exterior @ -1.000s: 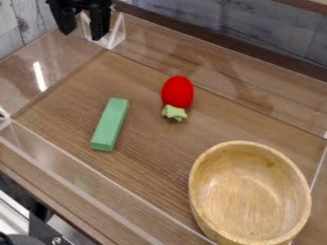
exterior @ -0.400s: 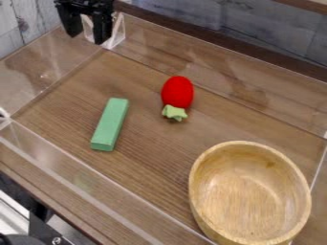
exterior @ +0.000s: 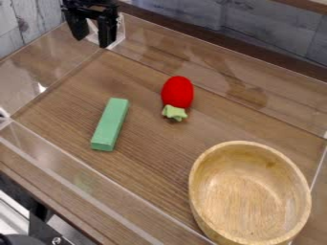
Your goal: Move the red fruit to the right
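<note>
The red fruit (exterior: 178, 93) is a small matte strawberry-like toy with a light green leafy cap (exterior: 175, 113) at its near end. It lies on the wooden table near the middle. My gripper (exterior: 94, 32) hangs at the top left, well behind and to the left of the fruit. Its dark fingers point down with a small gap between them and nothing held.
A green rectangular block (exterior: 110, 123) lies left of the fruit. A wooden bowl (exterior: 250, 195) stands at the front right. Clear plastic walls (exterior: 38, 158) enclose the table surface on all sides.
My gripper has moved slightly to the right and forward from the top left corner. The fruit, block and bowl have stayed where they were.
</note>
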Robot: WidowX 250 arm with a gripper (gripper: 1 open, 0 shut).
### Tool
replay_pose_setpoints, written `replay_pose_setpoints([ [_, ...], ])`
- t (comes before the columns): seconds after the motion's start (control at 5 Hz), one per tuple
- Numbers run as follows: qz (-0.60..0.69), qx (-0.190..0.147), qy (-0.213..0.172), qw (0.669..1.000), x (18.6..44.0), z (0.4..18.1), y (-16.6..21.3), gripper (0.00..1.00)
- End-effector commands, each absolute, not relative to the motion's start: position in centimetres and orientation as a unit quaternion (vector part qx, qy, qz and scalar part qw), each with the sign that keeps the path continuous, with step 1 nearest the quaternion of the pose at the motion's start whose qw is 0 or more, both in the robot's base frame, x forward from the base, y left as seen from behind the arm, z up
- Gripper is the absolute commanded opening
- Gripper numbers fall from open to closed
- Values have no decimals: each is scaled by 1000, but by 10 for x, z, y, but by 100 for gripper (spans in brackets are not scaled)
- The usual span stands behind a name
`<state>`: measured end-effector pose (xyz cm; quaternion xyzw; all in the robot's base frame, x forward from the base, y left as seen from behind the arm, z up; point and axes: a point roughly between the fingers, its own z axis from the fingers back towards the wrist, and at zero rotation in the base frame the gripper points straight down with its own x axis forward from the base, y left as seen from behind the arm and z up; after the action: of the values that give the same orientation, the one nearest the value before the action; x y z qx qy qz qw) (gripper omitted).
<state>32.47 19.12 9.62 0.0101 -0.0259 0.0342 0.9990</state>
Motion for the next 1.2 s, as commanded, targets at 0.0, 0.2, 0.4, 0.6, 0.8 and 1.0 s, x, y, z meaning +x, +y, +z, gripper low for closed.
replay_pose_setpoints([
  [0.0, 26, 35, -71, 997, 331, 132, 196, 100],
  [0.2, 28, 37, -78, 996, 329, 139, 197, 100],
  [0.4, 22, 38, -85, 995, 335, 148, 200, 100],
  [0.6, 14, 41, -89, 995, 337, 155, 200, 100],
  [0.8, 32, 42, -88, 995, 329, 170, 197, 100],
  [1.0, 50, 41, -86, 994, 321, 177, 193, 100],
])
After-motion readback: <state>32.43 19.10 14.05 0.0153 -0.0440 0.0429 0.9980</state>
